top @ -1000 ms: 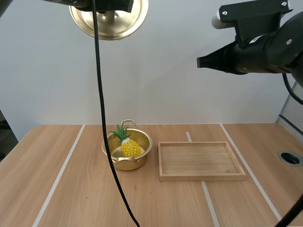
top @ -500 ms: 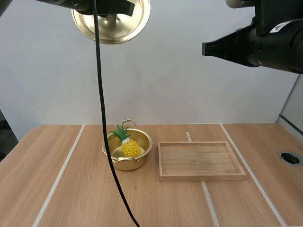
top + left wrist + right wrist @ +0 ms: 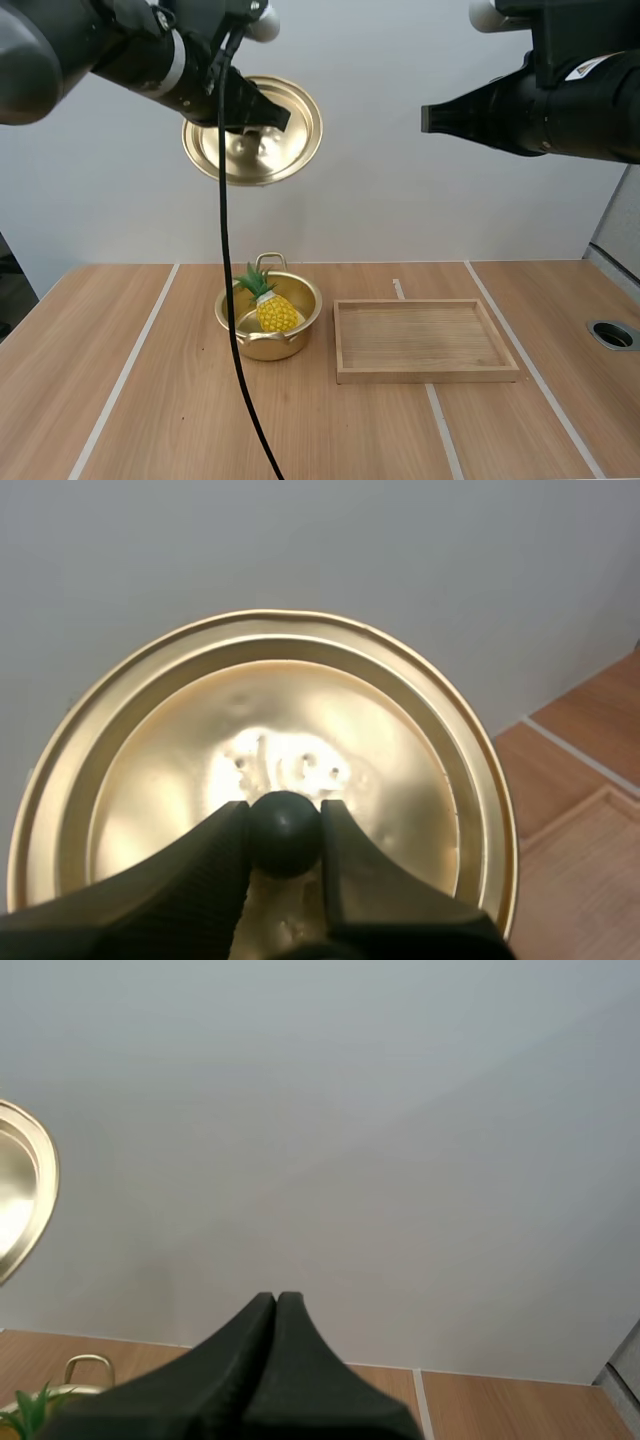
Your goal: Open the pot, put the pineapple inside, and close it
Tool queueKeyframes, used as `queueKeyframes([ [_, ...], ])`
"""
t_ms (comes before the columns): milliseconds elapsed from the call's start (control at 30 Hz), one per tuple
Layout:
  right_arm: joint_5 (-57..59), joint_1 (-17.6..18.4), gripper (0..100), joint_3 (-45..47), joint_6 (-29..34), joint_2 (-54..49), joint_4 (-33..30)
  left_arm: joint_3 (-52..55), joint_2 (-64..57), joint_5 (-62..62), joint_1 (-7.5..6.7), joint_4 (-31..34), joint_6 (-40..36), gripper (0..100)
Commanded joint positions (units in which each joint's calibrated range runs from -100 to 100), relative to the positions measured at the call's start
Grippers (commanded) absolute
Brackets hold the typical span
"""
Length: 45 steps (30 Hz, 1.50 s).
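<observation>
A small golden pot [image 3: 287, 337] stands on the table, left of centre, with a yellow pineapple [image 3: 273, 309] lying inside it, leaves up and to the left. High above the pot my left gripper [image 3: 266, 122] is shut on the black knob [image 3: 285, 832] of the golden lid [image 3: 255, 132], which hangs tilted with its top face toward the arm. In the left wrist view my left gripper [image 3: 285, 828] pinches the knob against the lid [image 3: 160, 780]. My right gripper [image 3: 428, 119] hovers high at the right, shut on nothing; its fingers lie together [image 3: 274, 1303]. The lid's rim [image 3: 22, 1195] and a pot handle [image 3: 85, 1366] show beyond them.
A shallow wooden tray [image 3: 425, 340] lies just right of the pot, with nothing in it. A round hole [image 3: 612, 334] sits in the table near the right edge. Pale stripes run front to back across the wooden tabletop.
My left arm has come down and slightly right with the lid, so the lid now hangs lower over the pot. The right arm has barely shifted.
</observation>
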Motion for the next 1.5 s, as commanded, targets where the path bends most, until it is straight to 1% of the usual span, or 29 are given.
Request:
queueKeyframes([
  [0,1.68,-0.23,0,0.00,0.08,-0.67,0.02,3.08,0.66,-0.57,-0.16,-0.26,-0.51,0],
  [333,2.30,-0.23,0,0.00,0.08,-0.67,0.02,15.14,2.77,-4.80,-0.16,-0.40,3.43,0],
  [467,2.30,-0.23,0,0.00,0.08,-0.67,0.02,19.42,3.96,-8.49,-0.16,-1.24,5.16,0],
  [600,2.30,-0.23,0,0.00,0.08,-0.67,0.02,21.89,5.25,-9.15,-0.16,-2.84,6.95,0],
  [833,2.30,-0.23,0,0.00,0.08,-0.67,0.02,22.02,8.18,-8.96,-0.16,-3.84,7.54,0],
  [1133,2.30,-0.23,0,0.00,0.08,-0.67,0.02,22.02,13.26,-9.71,-0.16,-5.54,10.38,0],
  [1467,2.82,-0.23,0,0.00,0.08,-0.67,0.02,22.02,17.91,-10.39,-0.16,-5.64,11.75,0],
])
